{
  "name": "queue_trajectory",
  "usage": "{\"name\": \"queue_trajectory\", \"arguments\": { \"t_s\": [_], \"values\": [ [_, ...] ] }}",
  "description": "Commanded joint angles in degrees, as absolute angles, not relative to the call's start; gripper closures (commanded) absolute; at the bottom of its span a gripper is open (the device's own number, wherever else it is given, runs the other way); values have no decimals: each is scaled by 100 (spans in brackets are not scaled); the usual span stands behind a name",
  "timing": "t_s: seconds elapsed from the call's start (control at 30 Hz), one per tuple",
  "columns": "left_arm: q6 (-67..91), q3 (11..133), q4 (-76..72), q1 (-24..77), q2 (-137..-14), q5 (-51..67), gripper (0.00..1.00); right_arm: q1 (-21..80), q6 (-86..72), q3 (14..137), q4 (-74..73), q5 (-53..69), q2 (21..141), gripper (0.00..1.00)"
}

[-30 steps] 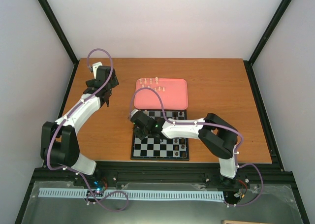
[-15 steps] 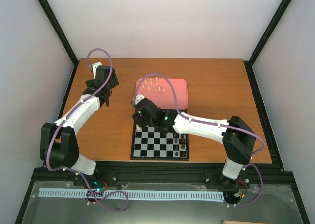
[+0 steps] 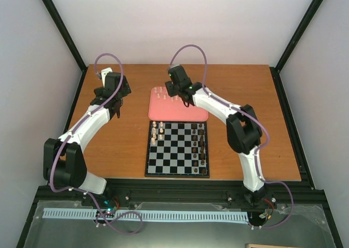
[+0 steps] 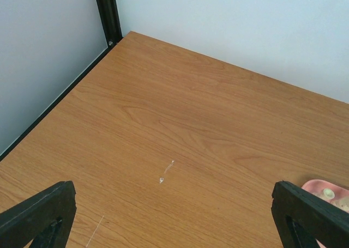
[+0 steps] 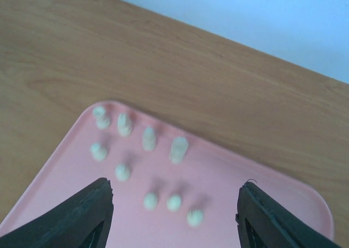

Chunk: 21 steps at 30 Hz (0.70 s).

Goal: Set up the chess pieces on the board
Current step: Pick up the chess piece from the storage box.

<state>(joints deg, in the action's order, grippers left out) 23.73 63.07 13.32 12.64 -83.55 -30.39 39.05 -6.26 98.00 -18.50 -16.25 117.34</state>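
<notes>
The right gripper point(image 5: 174, 189) hangs over the pink tray point(image 5: 262, 201) at the far middle of the table point(image 4: 191, 112), jaws partly apart and empty, with 9 cream chess pieces point(image 5: 149, 139) standing on the tray beneath it. The left gripper point(image 4: 173, 187) hovers above the wood left of the tray, jaws spread wide, holding nothing. The chessboard point(image 3: 177, 156) lies just nearer than the tray, a few cream pieces on its left files and dark brown pieces point(image 3: 203, 147) on its right
</notes>
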Motion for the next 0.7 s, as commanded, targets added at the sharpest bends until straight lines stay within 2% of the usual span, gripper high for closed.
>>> {"name": "queue_trajectory", "arguments": {
  "t_s": [0.0,0.17,0.3,0.67],
  "values": [
    [2286,6430,1253,1292,-8330,-3011,0,3592,-349,10915,-2301,-1236,12698,38],
    [2260,6489,1257,1292,-8447,-3087,0,3417,-230,12216,-2717,-1271,13627,39],
    [2243,6546,1265,1292,-8556,-3097,0,3249,-279,12696,-2787,-818,13965,41],
    [2237,6583,1283,1309,-8627,-3177,0,3173,-372,12578,-2880,-926,14022,43]
  ]
}}
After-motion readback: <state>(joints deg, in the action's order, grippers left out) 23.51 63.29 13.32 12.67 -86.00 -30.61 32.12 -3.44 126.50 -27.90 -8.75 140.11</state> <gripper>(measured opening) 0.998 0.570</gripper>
